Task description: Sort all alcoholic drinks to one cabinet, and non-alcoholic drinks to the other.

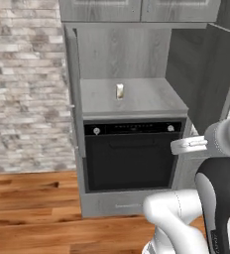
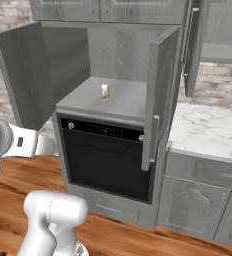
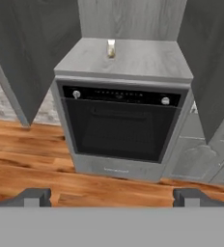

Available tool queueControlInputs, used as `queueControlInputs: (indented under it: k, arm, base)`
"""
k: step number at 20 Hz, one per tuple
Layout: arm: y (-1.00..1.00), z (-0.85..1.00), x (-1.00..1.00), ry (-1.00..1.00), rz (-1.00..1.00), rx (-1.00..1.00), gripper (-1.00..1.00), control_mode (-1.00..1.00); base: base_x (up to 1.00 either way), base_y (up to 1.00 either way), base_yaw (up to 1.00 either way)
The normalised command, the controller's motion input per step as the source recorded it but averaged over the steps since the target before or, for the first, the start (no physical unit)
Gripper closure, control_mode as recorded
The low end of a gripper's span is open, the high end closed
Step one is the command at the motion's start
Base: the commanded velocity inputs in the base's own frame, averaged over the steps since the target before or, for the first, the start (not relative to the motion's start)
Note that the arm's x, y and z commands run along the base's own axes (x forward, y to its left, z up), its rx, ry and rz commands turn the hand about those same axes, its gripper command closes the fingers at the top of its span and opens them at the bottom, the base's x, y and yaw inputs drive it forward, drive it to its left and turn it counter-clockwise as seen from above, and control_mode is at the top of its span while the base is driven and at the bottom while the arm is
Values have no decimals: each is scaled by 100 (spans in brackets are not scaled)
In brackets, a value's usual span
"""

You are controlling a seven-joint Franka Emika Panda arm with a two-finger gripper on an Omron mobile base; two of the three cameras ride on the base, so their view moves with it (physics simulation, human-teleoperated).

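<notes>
Kitchen had a wood floor, a brick wall at left and a marble counter (image 2: 208, 131) at right; the base faced the niche (image 1: 132, 54), both its doors swung open, above the black oven (image 1: 129, 158). One cream carton (image 1: 119, 91) stood upright alone mid-shelf, back from the front edge. Gripper (image 3: 111, 197) hung low before the oven, well apart from the carton, fingers spread wide and empty. Judged step: one soft drink shelved here, others pending; next move calls for driving off to find another drink, then a fresh grasp. No label or oven lettering was legible.
</notes>
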Motion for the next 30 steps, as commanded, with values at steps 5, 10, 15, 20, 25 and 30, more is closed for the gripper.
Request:
queueControlInputs:
  k: [5,10,15,20,25,30]
  arm:
    - [0,0,0,0,0,0,-100,100]
    - [0,0,0,0,0,0,-100,100]
    - [0,0,0,0,0,0,-100,100]
    - [0,0,0,0,0,0,-100,100]
    - [0,0,0,0,0,0,-100,100]
    - [0,0,0,0,0,0,-100,100]
  base:
    - [-49,-15,-4]
    - [-45,-39,0]
    - [-38,-56,0]
    - [-22,-68,0]
    - [-2,-69,0]
    - [0,-70,1]
